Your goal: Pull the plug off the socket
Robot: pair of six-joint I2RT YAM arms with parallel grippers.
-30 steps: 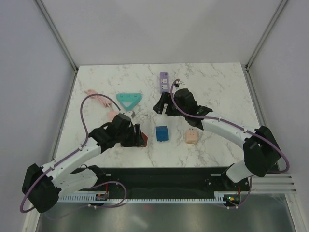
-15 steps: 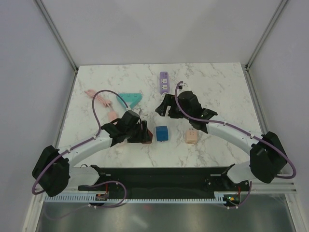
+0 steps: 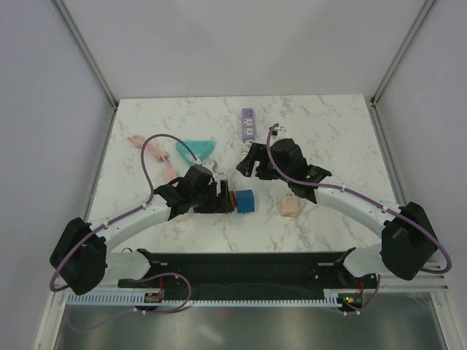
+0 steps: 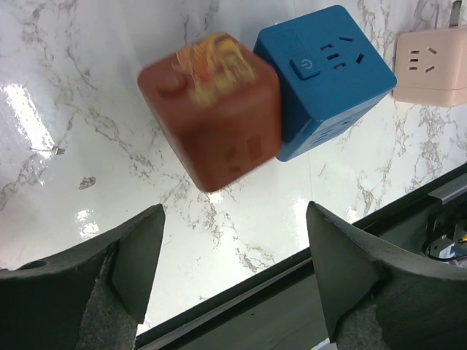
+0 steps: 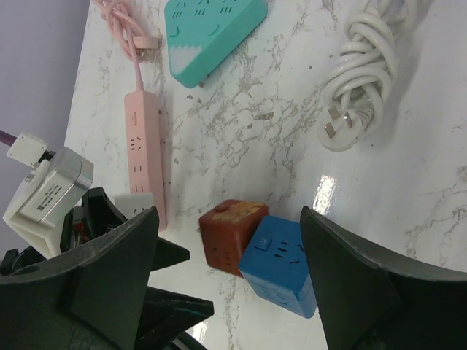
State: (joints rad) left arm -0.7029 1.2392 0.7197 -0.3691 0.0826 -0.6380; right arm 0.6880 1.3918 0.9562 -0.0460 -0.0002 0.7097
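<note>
The lilac socket strip (image 3: 248,124) lies at the back middle of the table. Its coiled white cord (image 5: 365,65) shows in the right wrist view. I cannot make out the tan plug in any view. My right gripper (image 3: 250,162) hovers just in front of the strip's near end, open and empty (image 5: 228,219). My left gripper (image 3: 222,200) is open and empty (image 4: 233,219), just left of a red-brown cube (image 4: 211,109) that leans against a blue cube socket (image 4: 328,80).
A peach cube socket (image 3: 290,207) sits right of the blue cube (image 3: 245,201). A teal triangular socket (image 3: 195,149) and a pink strip (image 3: 149,152) lie at the left. The table's black front rail (image 4: 328,292) is close below the left gripper.
My left gripper has moved right, bringing the red-brown cube up against the blue cube. My right gripper has drifted slightly right and nearer.
</note>
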